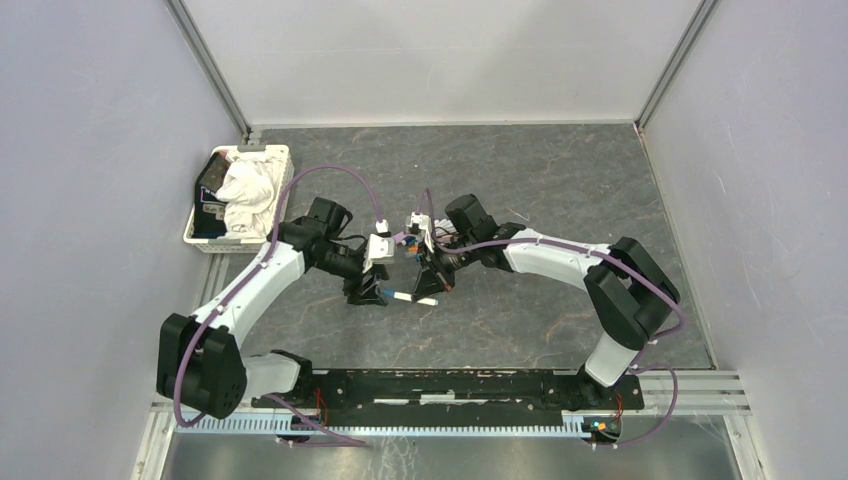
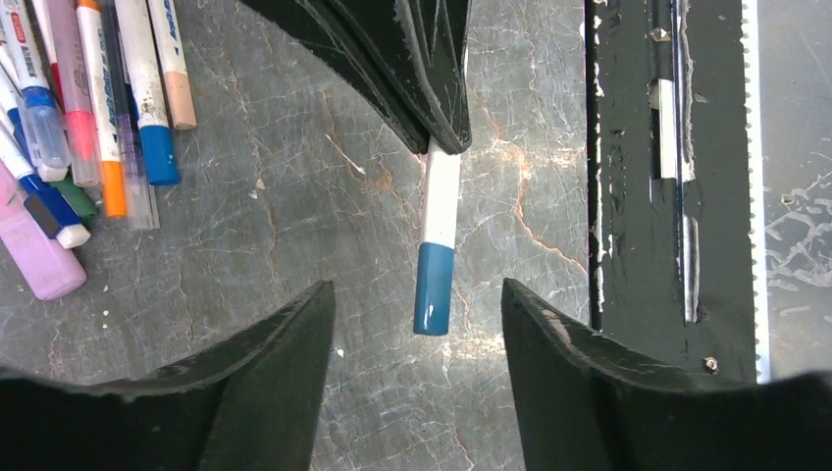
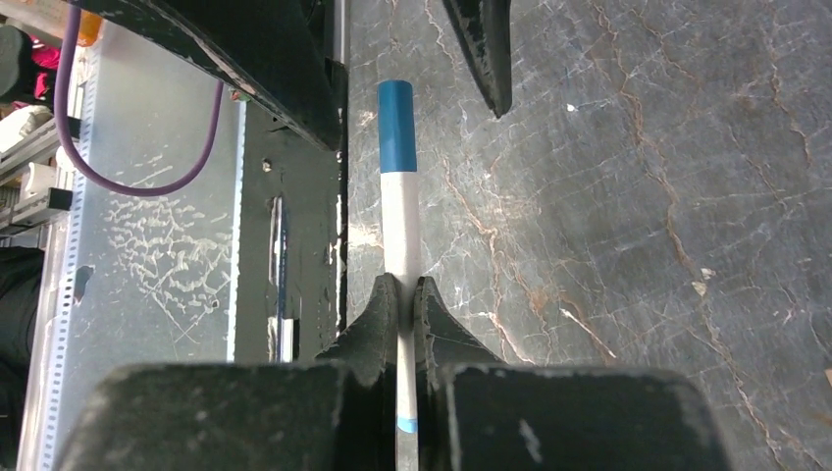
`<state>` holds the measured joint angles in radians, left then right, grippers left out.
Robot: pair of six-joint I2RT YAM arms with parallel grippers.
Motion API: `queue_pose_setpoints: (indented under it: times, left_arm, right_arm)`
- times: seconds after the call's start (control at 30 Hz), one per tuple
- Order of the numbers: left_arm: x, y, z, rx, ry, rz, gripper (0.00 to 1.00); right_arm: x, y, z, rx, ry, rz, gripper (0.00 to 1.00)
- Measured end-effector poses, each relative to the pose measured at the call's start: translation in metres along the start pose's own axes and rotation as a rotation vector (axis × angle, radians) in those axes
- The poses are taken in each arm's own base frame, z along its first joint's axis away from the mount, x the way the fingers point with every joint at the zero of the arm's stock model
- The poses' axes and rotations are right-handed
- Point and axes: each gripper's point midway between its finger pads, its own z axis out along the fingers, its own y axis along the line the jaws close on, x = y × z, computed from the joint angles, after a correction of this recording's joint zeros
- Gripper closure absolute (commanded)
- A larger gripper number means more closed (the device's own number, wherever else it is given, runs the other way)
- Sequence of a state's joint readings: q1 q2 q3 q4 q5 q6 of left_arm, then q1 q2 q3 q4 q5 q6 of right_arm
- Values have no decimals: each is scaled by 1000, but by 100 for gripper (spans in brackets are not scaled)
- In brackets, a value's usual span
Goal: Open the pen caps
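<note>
1. Right gripper (image 3: pixel 399 294), closest in its own wrist view, has its two black fingers pinched tight on the barrel of a white pen (image 3: pixel 401 231).
2. The pen points straight away from that gripper, over a dark marbled table (image 3: pixel 638 245).
3. A blue cap (image 3: pixel 396 128) sits on the pen's far end, fully seated.
4. The left gripper (image 2: pixel 417 294) faces the pen from the opposite side. Its jaws stand apart, one finger on each side of the blue cap, with a gap on both sides. It grips nothing.
5. Seen from overhead, both arms reach in to meet near the middle of the table, with the pen lying level between the two grippers.
6. A loose bunch of other pens (image 2: pixel 98 108), with blue, orange, pink and beige ends, lies on the table off to one side.
7. A white basket (image 1: pixel 200 243) holding a crumpled white cloth (image 1: pixel 248 195) stands near the far left corner, well apart from the grippers.
8. A black rail (image 1: pixel 450 385) runs along the near edge between the arm bases.
</note>
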<state>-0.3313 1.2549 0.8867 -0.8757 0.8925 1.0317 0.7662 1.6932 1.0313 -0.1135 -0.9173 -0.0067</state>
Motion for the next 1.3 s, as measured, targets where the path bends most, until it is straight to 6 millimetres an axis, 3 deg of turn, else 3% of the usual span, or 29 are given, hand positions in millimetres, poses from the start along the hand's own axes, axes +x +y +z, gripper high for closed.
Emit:
queue_pose_setpoints:
  times: [0.27, 0.47, 0.6, 0.73, 0.8, 0.9, 1.3]
  left_arm:
    - [5, -5, 5, 30, 24, 24, 40]
    - [14, -7, 8, 53, 56, 14, 62]
    - [12, -11, 11, 70, 58, 22, 69]
    - [10, -16, 16, 91, 66, 44, 87]
    - [12, -16, 17, 92, 84, 53, 94]
    - [14, -16, 17, 89, 100, 62, 96]
    - [2, -20, 14, 79, 61, 67, 98]
  right_arm:
    - [-1, 2, 2, -28, 15, 17, 100]
    - [-2, 3, 3, -36, 16, 17, 100]
    - [-4, 4, 4, -52, 15, 18, 100]
    - [-3, 5, 7, -76, 22, 31, 100]
    - [0, 5, 7, -81, 31, 49, 80]
    - [2, 5, 9, -86, 37, 66, 57]
    - [-21, 10, 17, -135, -53, 82, 52]
